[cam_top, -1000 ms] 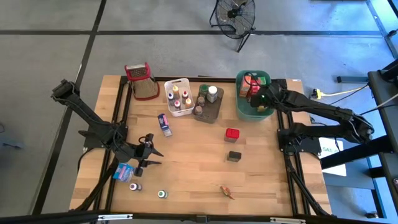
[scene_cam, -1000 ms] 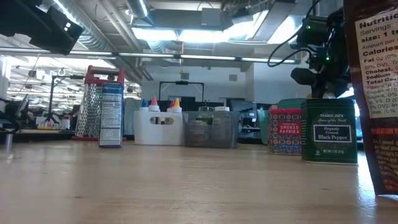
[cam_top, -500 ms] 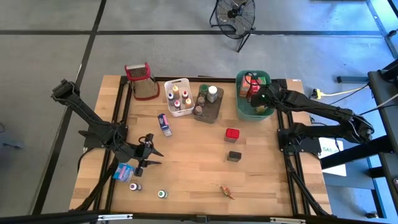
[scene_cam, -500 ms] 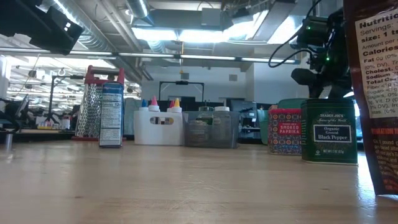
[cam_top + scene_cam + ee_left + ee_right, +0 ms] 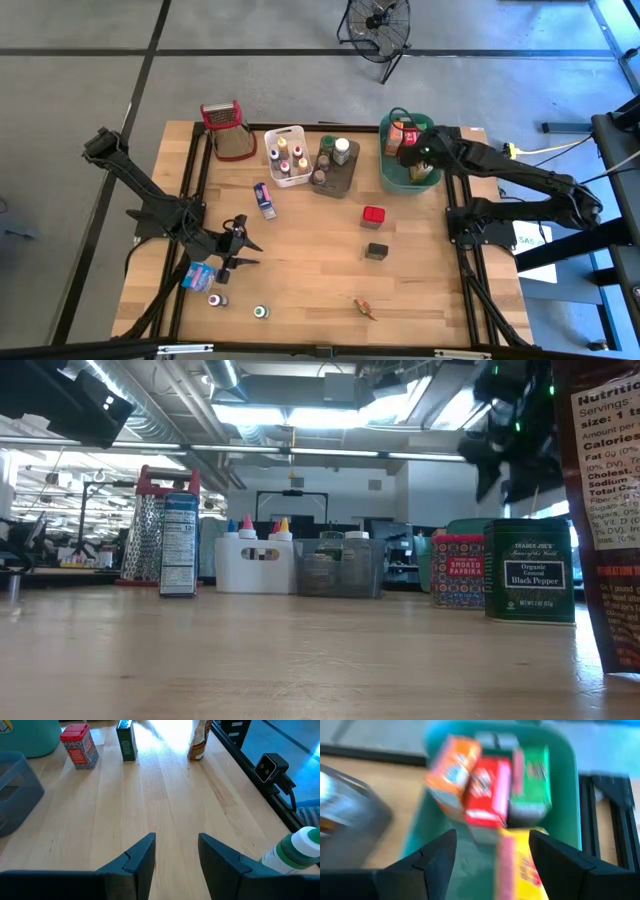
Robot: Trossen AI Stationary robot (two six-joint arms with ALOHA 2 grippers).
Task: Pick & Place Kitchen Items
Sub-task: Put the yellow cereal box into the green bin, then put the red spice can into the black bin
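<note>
Counter (image 5: 310,270): wooden, carrying everything below.
Green tub (image 5: 392,172): at the counter's far right corner, holding orange, red, green and yellow boxes (image 5: 487,790).
Right end effector (image 5: 492,852): hung over the green tub, fingers spread, holding nothing.
Left end effector (image 5: 175,855): low, well left of the green tub, partly open, empty.
Red tin (image 5: 373,215): near the green tub; likely light, stiff, slick. Grip its flat sides.
Dark tin (image 5: 376,251): nearer than the red tin; same handling.

A grater (image 5: 228,132) with a red top stands at the far left corner of the wooden desk (image 5: 310,270). A white tub (image 5: 287,156), a brown tub (image 5: 335,166) and a green tub (image 5: 408,178) line the far edge. A fan (image 5: 377,25) stands on the floor beyond.
</note>
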